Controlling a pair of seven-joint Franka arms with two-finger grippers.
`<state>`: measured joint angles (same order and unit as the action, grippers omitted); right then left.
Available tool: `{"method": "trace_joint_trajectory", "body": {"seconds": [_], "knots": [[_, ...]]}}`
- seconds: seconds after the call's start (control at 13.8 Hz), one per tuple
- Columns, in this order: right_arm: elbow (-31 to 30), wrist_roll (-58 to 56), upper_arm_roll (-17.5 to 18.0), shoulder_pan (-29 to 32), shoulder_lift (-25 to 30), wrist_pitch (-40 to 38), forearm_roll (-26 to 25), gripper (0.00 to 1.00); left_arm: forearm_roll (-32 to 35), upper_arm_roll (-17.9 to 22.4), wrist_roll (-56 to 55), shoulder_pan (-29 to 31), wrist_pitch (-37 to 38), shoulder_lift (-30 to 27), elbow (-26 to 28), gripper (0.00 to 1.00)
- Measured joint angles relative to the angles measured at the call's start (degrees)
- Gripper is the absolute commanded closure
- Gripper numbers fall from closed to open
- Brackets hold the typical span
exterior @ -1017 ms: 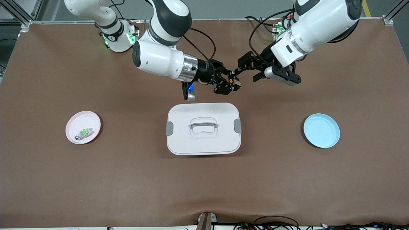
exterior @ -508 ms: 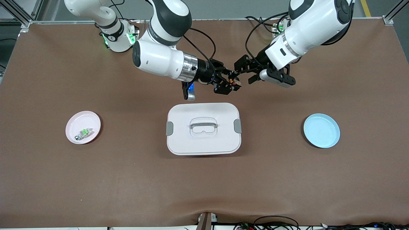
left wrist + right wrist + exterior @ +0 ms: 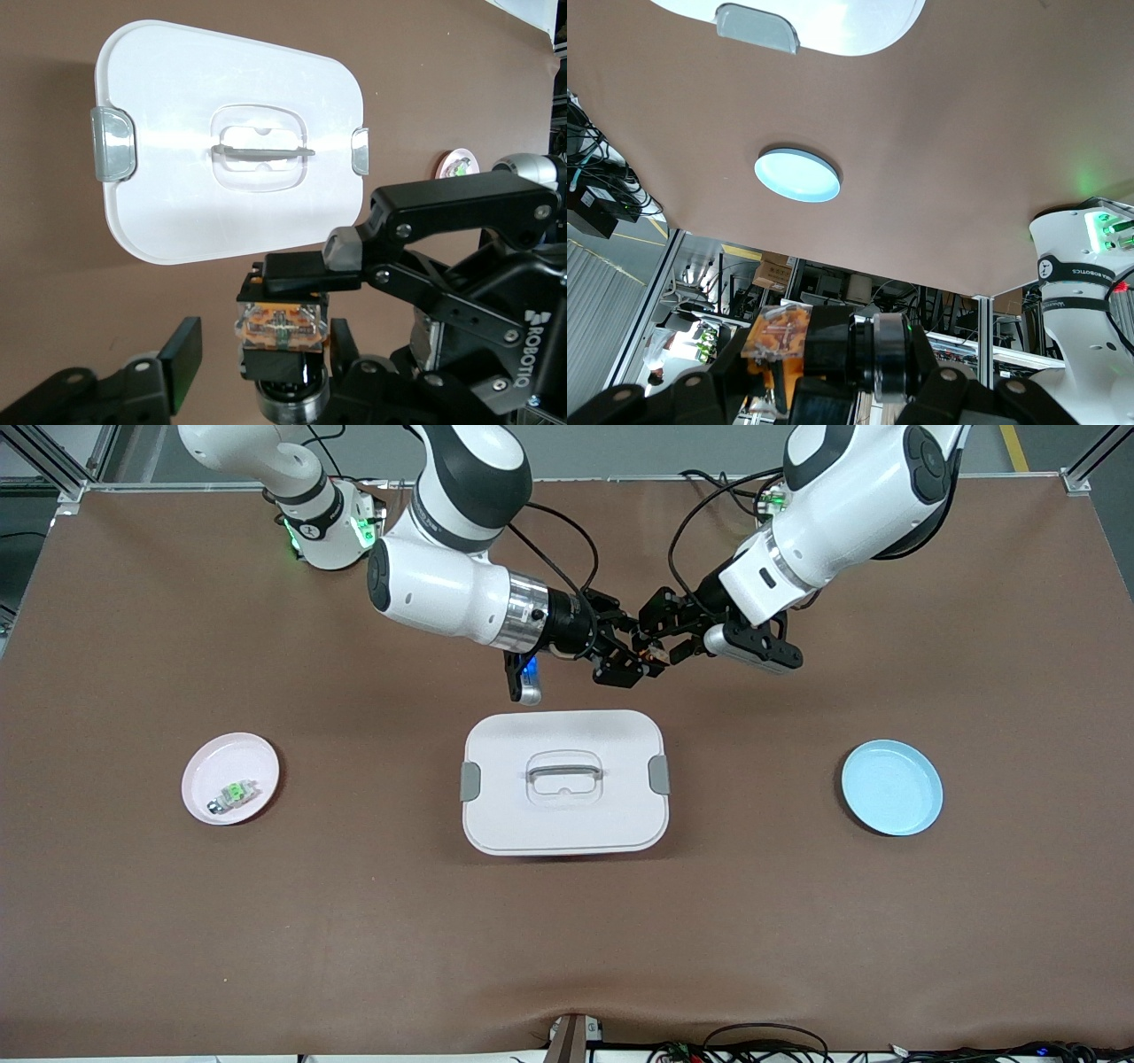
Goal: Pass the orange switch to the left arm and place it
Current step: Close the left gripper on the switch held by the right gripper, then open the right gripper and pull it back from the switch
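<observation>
Since the earlier frames the left arm has swung in toward the right arm, bringing the left gripper (image 3: 666,640) right up to the switch, while the right arm, the box and both plates lie as they did.

In the front view there are two white jointed arms, one box, two plates, and two small components. The right gripper (image 3: 640,657) is clamped on the tiny black blocky orange switch (image 3: 656,656), held in the air over bare brown table covering (image 3: 354,921) just past the box's edge on the robots' side. The left gripper's jaws reach around the same switch from the left arm's end. The large white rounded-rectangular lidded box (image 3: 564,782) with grey side clips sits mid-table. A small round pink plate (image 3: 230,778) toward the right arm's end carries one green-and-white small component (image 3: 233,794); a small round pale-blue plate (image 3: 891,786) lies toward the left arm's end.

In the left wrist view the switch (image 3: 282,325) shows its orange face, pinched by the right gripper's black finger (image 3: 312,271). One padded left fingertip (image 3: 182,363) stands apart from the switch with a gap showing, so the left gripper is not yet closed on it. The box (image 3: 177,212) and the pink plate (image 3: 458,166) show farther off.

In the right wrist view the switch (image 3: 778,341) sits squeezed between the right gripper's fingers, with the blue plate (image 3: 797,174) and one clip of the box (image 3: 757,28) on the table.
</observation>
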<state>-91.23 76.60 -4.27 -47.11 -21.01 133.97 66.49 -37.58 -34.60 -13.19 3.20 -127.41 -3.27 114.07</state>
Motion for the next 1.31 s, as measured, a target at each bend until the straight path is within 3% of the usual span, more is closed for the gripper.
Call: {"method": "trace_joint_trajectory", "body": {"seconds": [0.15,0.29,0.51,0.94,1.31], "knots": [[0.0,0.0,0.0,0.0,-0.2,0.0,0.0,0.83,-0.1,-0.2,0.0,-0.1,-0.1,0.0,0.0,0.83],[0.0,0.0,0.0,0.0,-0.3,-0.1,0.0,0.83,-0.3,-0.2,0.1,-0.1,-0.2,0.0,0.0,1.00],[0.0,0.0,-0.1,0.0,-0.3,-0.2,0.0,0.78,-0.3,-0.2,0.2,-0.1,-0.2,0.0,0.0,1.00],[0.0,0.0,-0.1,0.0,-0.4,-0.2,0.0,0.00,-0.3,-0.2,0.2,0.1,-0.2,0.3,0.1,1.00],[0.2,0.0,-0.1,0.0,-0.4,-0.1,0.0,0.00,3.6,0.0,0.2,2.1,0.4,1.0,0.3,1.00]]}}
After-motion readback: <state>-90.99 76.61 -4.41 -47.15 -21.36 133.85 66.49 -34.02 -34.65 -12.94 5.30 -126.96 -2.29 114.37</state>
